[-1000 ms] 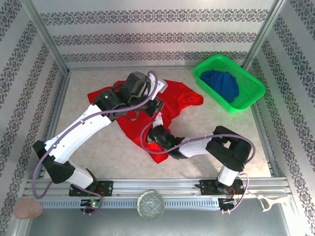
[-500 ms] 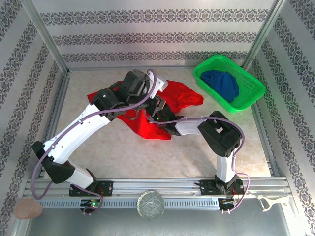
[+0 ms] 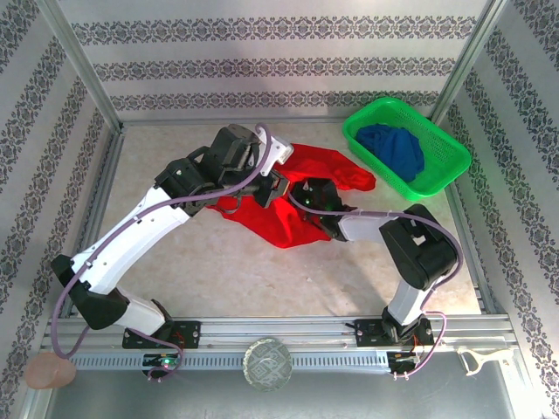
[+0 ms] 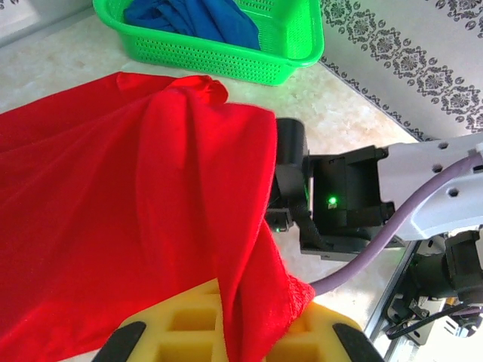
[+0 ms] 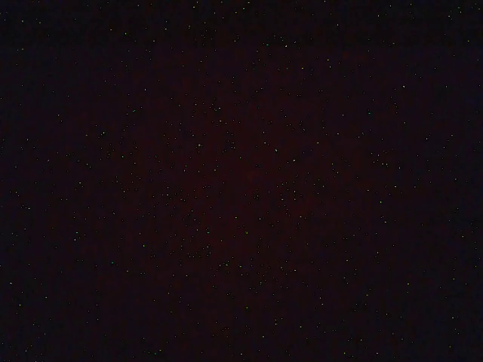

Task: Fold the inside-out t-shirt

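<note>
A pale, speckled table (image 3: pixel 218 271) is enclosed by walls papered in grey ornamental stripes, with a bright green perforated plastic basket (image 4: pixel 226 60) set at the far right corner and a crumpled dark blue garment (image 3: pixel 393 150) lying inside it. The bright red short-sleeved cloth t-shirt (image 3: pixel 275 223) is spread in an uneven heap at the middle of the far half of the table, one end reaching close to the basket. The left gripper (image 4: pixel 240 335) is seen closed on a fold of the t-shirt, the red cloth being pinched between its yellow pads and rising from them in a taut ridge. The right gripper (image 3: pixel 301 196) is closed as well; its tip is buried under the cloth, so what it holds cannot be seen directly, though a pinched fold is suggested by the way the fabric peaks over it. The right wrist view is black, probably because the lens is smothered by cloth. Several risks are judged from this. The two grippers are very near each other, so a collision could be caused by a small misjudged move. Thin fabric could be slipped out of either pinch if the grippers are drawn apart sharply. With one lens covered, a poor fold could go unnoticed, and the end near the basket could be snagged on its rim.
</note>
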Robot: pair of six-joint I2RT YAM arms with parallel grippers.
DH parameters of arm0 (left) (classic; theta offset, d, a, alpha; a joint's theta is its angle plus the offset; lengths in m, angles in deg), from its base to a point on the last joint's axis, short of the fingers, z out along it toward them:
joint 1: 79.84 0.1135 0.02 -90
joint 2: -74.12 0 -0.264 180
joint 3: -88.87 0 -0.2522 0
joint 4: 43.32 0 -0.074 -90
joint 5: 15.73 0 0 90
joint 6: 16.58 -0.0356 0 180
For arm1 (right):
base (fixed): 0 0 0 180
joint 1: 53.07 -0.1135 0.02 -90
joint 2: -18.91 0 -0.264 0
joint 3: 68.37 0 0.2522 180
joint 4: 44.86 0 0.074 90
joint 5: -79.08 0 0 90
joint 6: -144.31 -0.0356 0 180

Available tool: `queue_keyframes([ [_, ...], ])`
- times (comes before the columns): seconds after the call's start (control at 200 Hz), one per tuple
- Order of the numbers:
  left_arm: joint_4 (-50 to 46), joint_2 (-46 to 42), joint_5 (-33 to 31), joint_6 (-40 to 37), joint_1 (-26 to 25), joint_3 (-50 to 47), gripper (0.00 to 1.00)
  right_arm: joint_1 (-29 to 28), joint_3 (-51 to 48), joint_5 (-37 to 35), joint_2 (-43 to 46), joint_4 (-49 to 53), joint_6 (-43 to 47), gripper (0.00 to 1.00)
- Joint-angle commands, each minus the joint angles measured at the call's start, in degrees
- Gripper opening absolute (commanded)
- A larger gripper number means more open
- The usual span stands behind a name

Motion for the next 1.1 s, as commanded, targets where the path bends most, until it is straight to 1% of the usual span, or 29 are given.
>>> queue_keyframes([
  [0.0,1.20,-1.11,0.95,-0.54,1.26,-0.59,0.00,-1.40,2.02,1.41,0.72,-1.69,-0.11,0.00],
  [0.065,2.15,0.57,0.91,0.58,1.79,1.07,0.00,-4.36,3.49,-1.45,-0.84,-0.06,0.86,0.00],
  [0.145,2.23,3.85,1.63,0.85,2.02,5.46,0.00,-8.84,5.41,-5.98,-4.57,1.36,-0.17,0.00],
  [0.205,1.76,6.99,3.40,1.65,2.02,10.13,0.00,-11.38,10.02,-8.47,-9.04,6.16,-1.51,0.00],
  [0.27,0.57,10.51,6.70,3.23,1.81,16.28,0.00,-11.77,15.69,-10.53,-13.83,12.20,-3.95,0.00],
  [0.345,-0.68,13.19,9.39,4.68,0.55,22.32,0.00,-10.23,21.52,-10.07,-17.96,17.81,-6.21,0.00],
  [0.39,-1.09,13.79,9.75,5.07,-0.64,24.75,0.00,-9.26,24.03,-10.11,-18.82,20.52,-6.91,0.04],
  [0.42,-1.18,13.99,10.32,5.50,-1.27,25.92,0.00,-8.74,25.54,-10.10,-19.23,22.45,-7.08,0.10],
  [0.485,-0.40,13.46,12.06,6.96,-2.29,26.85,0.00,-7.71,28.48,-9.69,-19.74,26.13,-6.96,0.27],
  [0.53,0.22,12.68,12.49,7.69,-2.83,26.32,0.00,-7.20,30.12,-9.85,-19.80,28.41,-6.52,0.37],
  [0.565,0.69,12.11,12.41,8.29,-3.10,25.44,0.00,-6.83,31.11,-10.20,-19.61,29.82,-5.83,0.43],
  [0.645,3.53,9.16,12.81,10.35,-3.74,20.52,0.00,-5.84,33.01,-11.25,-19.33,33.31,-4.99,0.54],
  [0.709,8.11,6.22,12.87,12.86,-4.37,14.52,0.00,-4.82,35.28,-11.67,-19.93,36.79,-4.58,0.60],
  [0.779,12.37,3.03,12.20,15.09,-4.74,9.05,0.00,-3.52,37.23,-12.03,-20.56,40.02,-4.64,0.65],
  [0.854,12.70,-0.55,5.58,14.03,-4.61,3.96,0.00,-2.20,38.10,-12.33,-20.62,42.21,-5.29,0.68],
  [0.889,12.03,-1.95,3.62,13.74,-4.26,2.17,0.00,-1.58,38.37,-12.38,-20.55,43.11,-5.48,0.69],
  [1.024,11.78,-7.36,2.36,14.77,-3.95,-2.51,0.00,0.88,38.24,-12.52,-19.76,44.93,-5.44,0.72],
  [1.094,14.53,-8.33,4.78,16.85,-3.95,-3.64,0.00,1.89,39.91,-12.24,-20.58,47.10,-5.30,0.73],
])
